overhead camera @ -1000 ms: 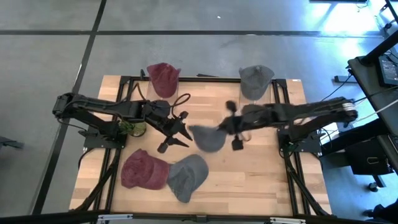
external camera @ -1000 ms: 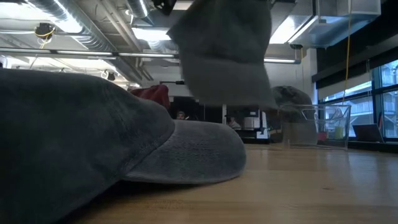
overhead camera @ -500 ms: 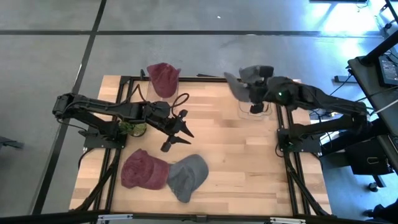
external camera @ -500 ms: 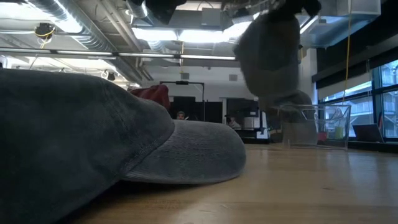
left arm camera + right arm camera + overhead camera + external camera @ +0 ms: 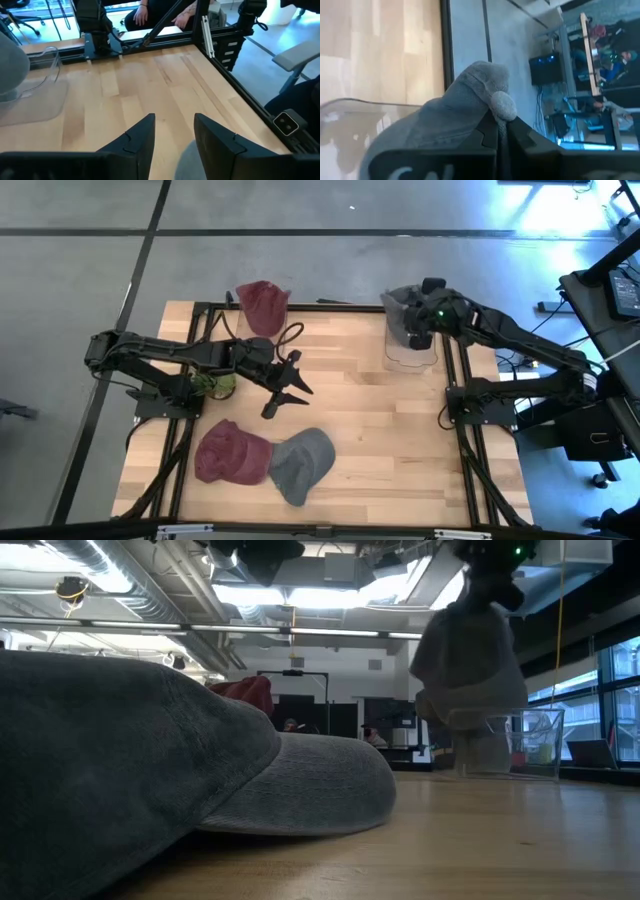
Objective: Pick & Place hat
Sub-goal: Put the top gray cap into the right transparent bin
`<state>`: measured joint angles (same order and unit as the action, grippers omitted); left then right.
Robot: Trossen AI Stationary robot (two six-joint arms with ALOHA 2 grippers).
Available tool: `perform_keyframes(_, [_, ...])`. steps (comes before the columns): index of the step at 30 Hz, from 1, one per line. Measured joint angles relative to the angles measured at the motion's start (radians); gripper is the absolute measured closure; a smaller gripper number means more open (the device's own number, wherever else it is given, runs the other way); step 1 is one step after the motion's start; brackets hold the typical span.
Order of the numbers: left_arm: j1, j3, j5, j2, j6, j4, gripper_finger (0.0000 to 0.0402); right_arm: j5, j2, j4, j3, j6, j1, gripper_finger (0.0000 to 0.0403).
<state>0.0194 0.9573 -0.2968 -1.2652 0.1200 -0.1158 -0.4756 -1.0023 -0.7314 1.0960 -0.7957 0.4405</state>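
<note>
My right gripper (image 5: pixel 420 332) is shut on a grey hat (image 5: pixel 468 650) and hovers over the clear bin (image 5: pixel 410 355) at the table's far right. In the right wrist view that hat (image 5: pixel 465 105) bulges ahead of the fingers. Another grey hat (image 5: pixel 398 304) sits in the bin. My left gripper (image 5: pixel 286 386) is open, left of the table's middle; its fingers (image 5: pixel 172 135) stand apart over bare wood. A red hat (image 5: pixel 232 452) and a grey hat (image 5: pixel 302 463) lie side by side near the near edge. The grey one fills the low view's foreground (image 5: pixel 150 760). My right gripper pinches the grey hat between its two fingers at the crown, beside the top button (image 5: pixel 501 106). The fingers come from above, tilted well to the side. The hat hangs below them, lifted clear of the table, its lower end (image 5: pixel 470 712) at the clear bin's rim.
A red hat (image 5: pixel 263 305) sits on a clear stand at the far edge, left of middle. Black frame rails (image 5: pixel 455 370) run along the table's sides. Bare wood lies between the two arms at the table's middle (image 5: pixel 370 410). People sit in the room beyond (image 5: pixel 145 12).
My right gripper carried the grey hat from the table's middle up and toward the far right, ending over the clear bin. The hat stayed in its hold, lifted clear, and now hangs above the bin.
</note>
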Motion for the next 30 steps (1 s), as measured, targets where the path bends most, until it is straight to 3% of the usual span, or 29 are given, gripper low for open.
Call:
perform_keyframes(12, [0.003,0.0,0.001,-0.001,-0.002,-0.001,0.0272,0.024,-0.003,0.271,-0.187,-0.131,0.147,0.0382])
perform_keyframes(20, [0.003,0.0,0.01,-0.001,-0.002,-0.001,0.027,0.024,-0.003,0.292,-0.256,-0.166,0.191,0.0361])
perform_keyframes(26, [0.003,0.0,0.085,-0.001,-0.002,-0.002,0.0268,0.021,-0.005,0.298,-0.266,-0.17,0.23,0.032])
perform_keyframes(30, [0.003,0.0,0.093,-0.001,-0.006,-0.015,0.027,-0.064,-0.005,0.333,-0.266,-0.158,0.247,0.0279])
